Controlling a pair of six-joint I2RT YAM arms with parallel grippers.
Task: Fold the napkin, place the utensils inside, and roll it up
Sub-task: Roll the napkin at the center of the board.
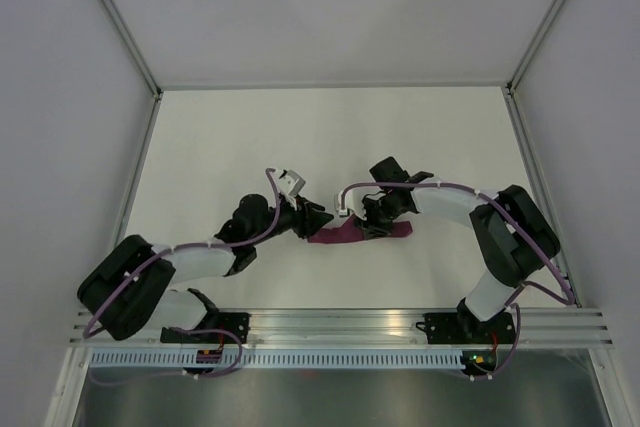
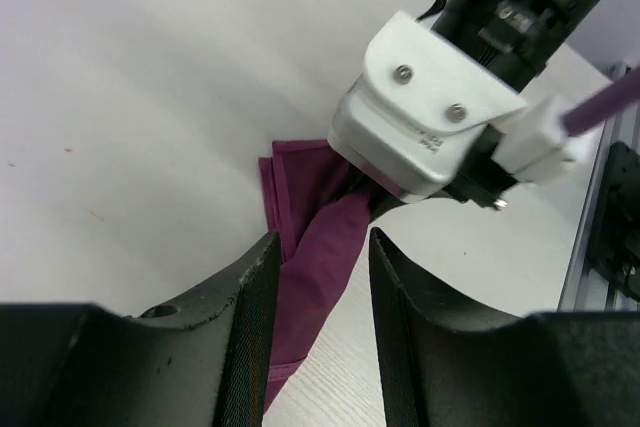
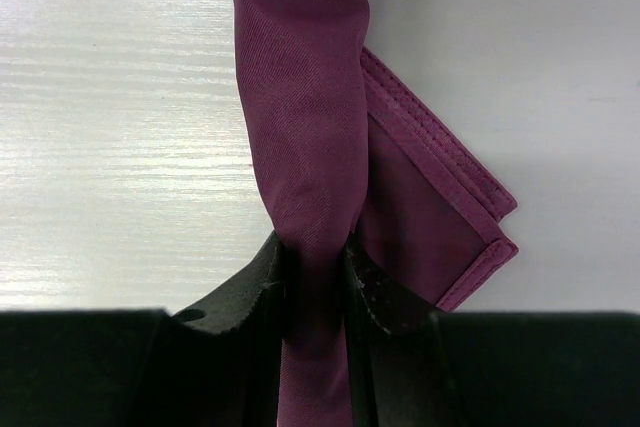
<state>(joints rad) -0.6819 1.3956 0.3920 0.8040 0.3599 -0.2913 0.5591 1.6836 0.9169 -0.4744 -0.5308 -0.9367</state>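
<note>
On the white table [image 1: 330,137] we see the napkin [image 1: 345,235] bunched into a narrow roll, centre, toward the near edge, between both arms. The right gripper [image 3: 315,257] pinches that roll tight. The left gripper [image 2: 322,242] is in the air above its left end, jaws apart, a gap showing.

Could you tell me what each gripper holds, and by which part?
The right gripper pinches the napkin around its rolled part; the left gripper, open, holds nothing.

Both arms bent inward, left gripper [image 2: 322,243] jaws apart, right gripper [image 3: 318,255] clamped on napkin [image 3: 300,97].
</note>
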